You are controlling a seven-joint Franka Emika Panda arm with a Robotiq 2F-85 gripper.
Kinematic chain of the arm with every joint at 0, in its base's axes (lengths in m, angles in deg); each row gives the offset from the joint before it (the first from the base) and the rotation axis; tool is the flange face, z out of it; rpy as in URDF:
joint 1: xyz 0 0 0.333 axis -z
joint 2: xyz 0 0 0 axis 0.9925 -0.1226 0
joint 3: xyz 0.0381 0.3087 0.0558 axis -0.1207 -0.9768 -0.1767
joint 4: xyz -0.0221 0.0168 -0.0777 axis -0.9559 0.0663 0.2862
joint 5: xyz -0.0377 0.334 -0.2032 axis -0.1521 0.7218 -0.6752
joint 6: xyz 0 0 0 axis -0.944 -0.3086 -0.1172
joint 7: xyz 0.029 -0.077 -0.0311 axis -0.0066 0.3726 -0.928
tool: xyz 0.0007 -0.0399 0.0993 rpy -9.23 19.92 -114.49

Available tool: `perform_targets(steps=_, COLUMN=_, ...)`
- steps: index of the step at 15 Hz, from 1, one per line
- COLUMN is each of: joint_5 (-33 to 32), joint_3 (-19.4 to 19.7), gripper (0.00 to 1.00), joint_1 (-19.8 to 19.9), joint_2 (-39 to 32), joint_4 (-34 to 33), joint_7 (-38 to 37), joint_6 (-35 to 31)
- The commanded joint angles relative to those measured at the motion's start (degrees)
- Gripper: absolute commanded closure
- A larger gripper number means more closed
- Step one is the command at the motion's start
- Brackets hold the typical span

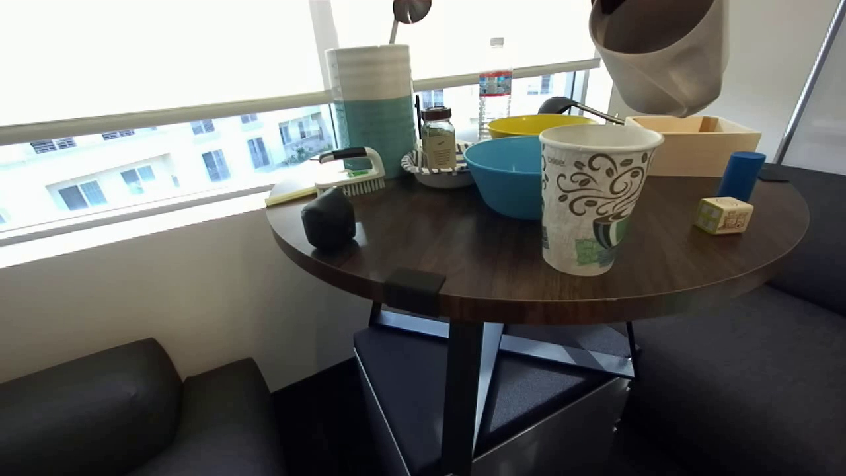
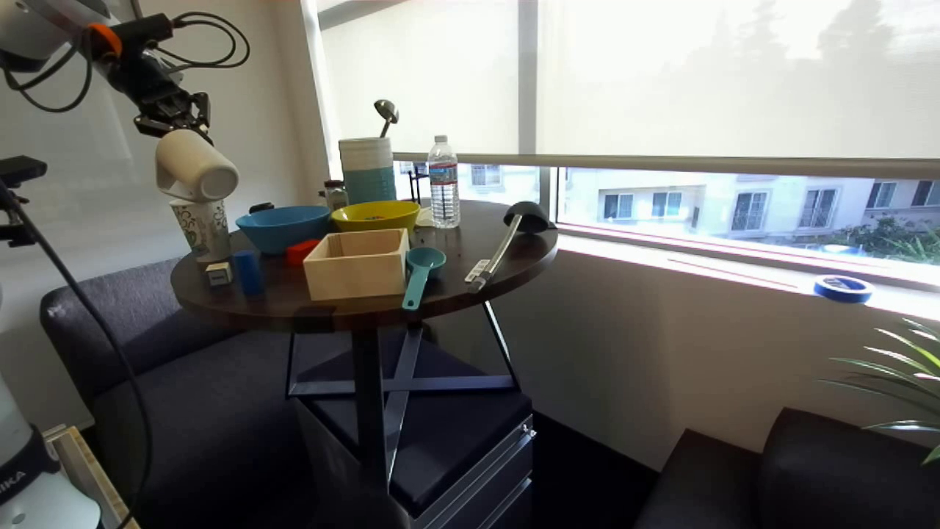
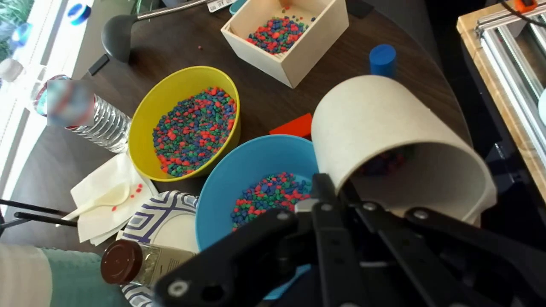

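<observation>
My gripper [image 3: 339,192] is shut on the rim wall of a white cup [image 3: 367,119], one finger outside it and one inside. Some red and blue pebbles show in the cup's shaded inside. In an exterior view the gripper [image 2: 192,131] holds the white cup [image 2: 192,165] tilted, above and close to a patterned paper cup [image 2: 205,234]. The white cup [image 1: 667,66] also shows high at the right, above the paper cup [image 1: 588,211]. A blue bowl [image 3: 226,170] with coloured pebbles lies beside and below the gripper. The paper cup's contents are hidden.
A yellow bowl [image 3: 170,89] and a wooden box [image 3: 315,51] hold pebbles. A red block [image 3: 294,126], blue cylinder [image 3: 382,60], toy cube [image 1: 724,215], bottle [image 2: 444,184], jar [image 1: 438,139], tall crock [image 1: 373,112], ladle [image 2: 525,217], teal scoop [image 2: 418,272] and brush [image 1: 353,172] stand around.
</observation>
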Motion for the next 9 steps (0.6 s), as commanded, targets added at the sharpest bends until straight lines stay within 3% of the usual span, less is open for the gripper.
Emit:
perform_targets(steps=1, joint_5=-3.7, joint_3=-0.5, gripper=0.99, joint_1=-1.5, joint_2=-2.7, joint_4=-1.8, joint_7=1.3, joint_6=2.9)
perform_targets(steps=9, joint_5=-11.0, joint_3=-2.3, gripper=0.99, joint_1=-3.2, joint_2=-7.1, joint_4=-2.8, joint_7=0.7, joint_6=8.8)
